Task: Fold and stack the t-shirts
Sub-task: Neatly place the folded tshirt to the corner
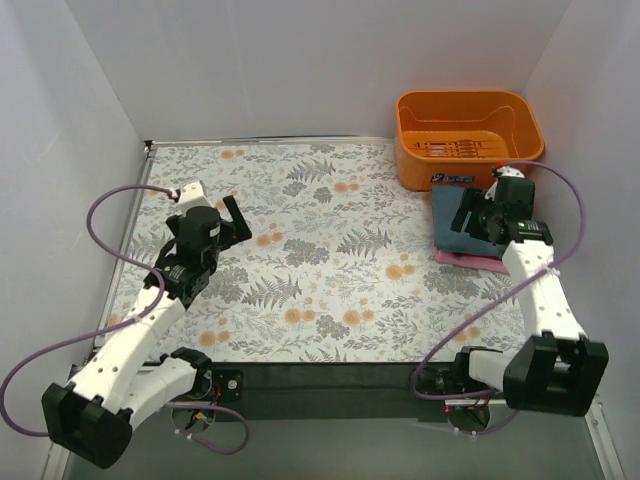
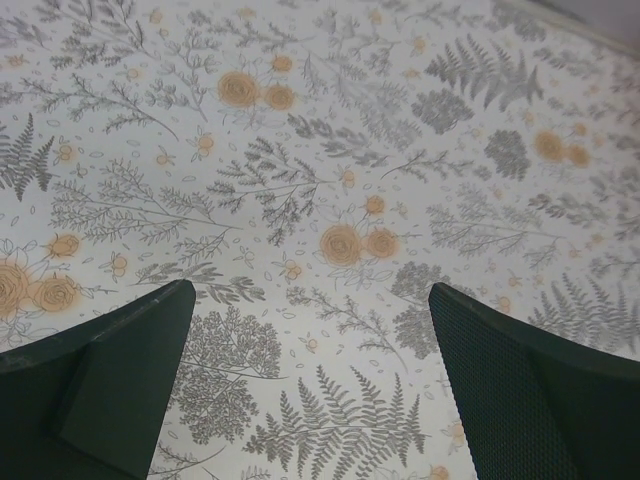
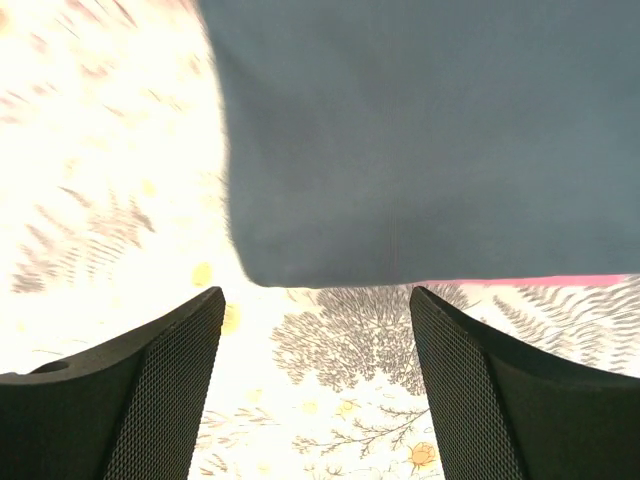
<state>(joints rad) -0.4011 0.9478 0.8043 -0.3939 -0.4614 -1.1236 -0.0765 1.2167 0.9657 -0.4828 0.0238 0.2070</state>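
A folded slate blue-grey t-shirt point(image 1: 452, 214) lies at the right of the table, on top of a folded pink t-shirt point(image 1: 470, 260) whose edge shows beneath it. The dark red t-shirt is out of view. My right gripper point(image 1: 470, 212) is open and empty, hovering over the stack; in the right wrist view the blue-grey shirt point(image 3: 430, 140) fills the top, a pink strip point(image 3: 560, 281) shows under it, and the fingers point(image 3: 165, 390) straddle bare cloth-covered table. My left gripper point(image 1: 238, 222) is open and empty above the table's left side, its fingers point(image 2: 130, 370) apart.
An orange plastic basket point(image 1: 468, 135) stands at the back right, just behind the stack. The table carries a floral cloth point(image 1: 320, 270). White walls close in the left, back and right sides. Purple cables loop beside both arms.
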